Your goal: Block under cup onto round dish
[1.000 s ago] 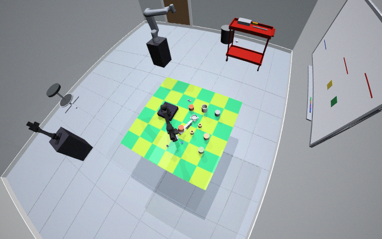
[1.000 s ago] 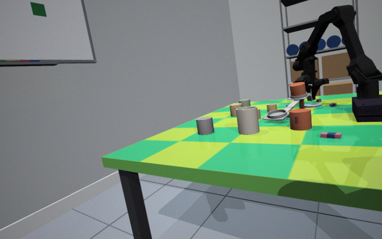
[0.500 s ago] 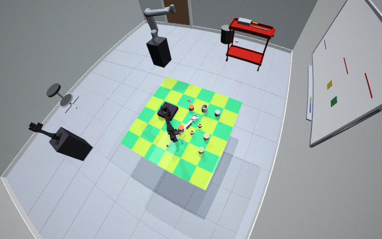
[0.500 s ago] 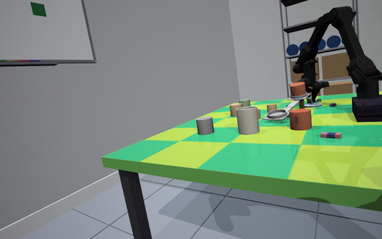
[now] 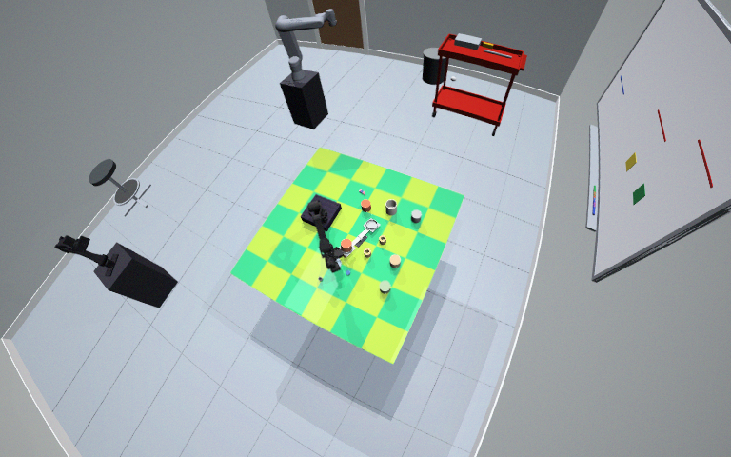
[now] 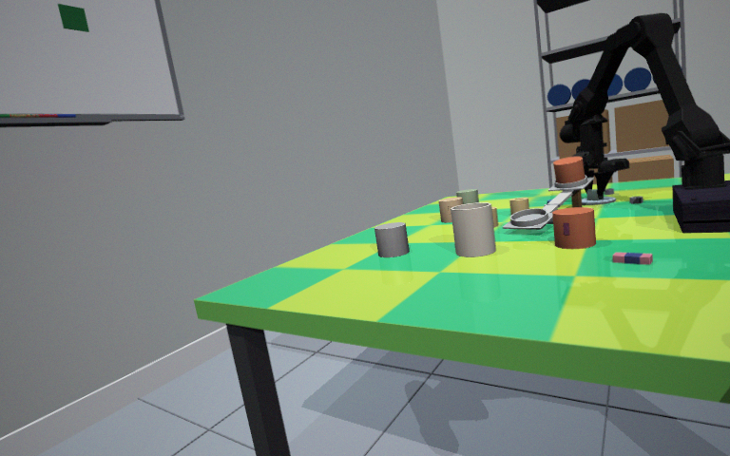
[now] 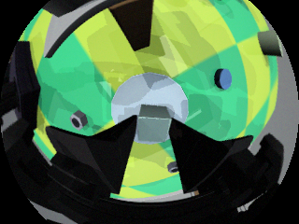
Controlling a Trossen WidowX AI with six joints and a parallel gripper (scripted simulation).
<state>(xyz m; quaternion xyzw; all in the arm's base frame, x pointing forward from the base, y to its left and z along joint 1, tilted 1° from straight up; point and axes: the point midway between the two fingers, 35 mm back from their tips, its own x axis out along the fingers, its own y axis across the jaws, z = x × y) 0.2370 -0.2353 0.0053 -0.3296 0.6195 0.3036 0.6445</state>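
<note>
Seen from the wrist, the gripper (image 7: 153, 136) hung directly over the round dish (image 7: 133, 96), its jaws slightly parted and gripping nothing. The small grey-green block (image 7: 153, 129) sat on the dish's 6 o'clock edge, between the two dark fingers; whether they brushed its sides I could not tell. A little blue disc (image 7: 223, 77) lay on the checkered table (image 7: 206, 37) at about 2 o'clock from the dish. In the top view, the arm (image 5: 322, 228) reached from its base toward 5 o'clock, with the gripper at about 7 o'clock of the orange cup (image 5: 345, 245) standing on the near end of the balance (image 5: 360, 234). The beam ran toward 1 o'clock to an empty pan (image 5: 371, 223) that rested low, and the second orange cup (image 5: 365, 205) stood on the table at about 11 o'clock from that pan, apart from it. In the exterior view, the cup-bearing end was raised.
</note>
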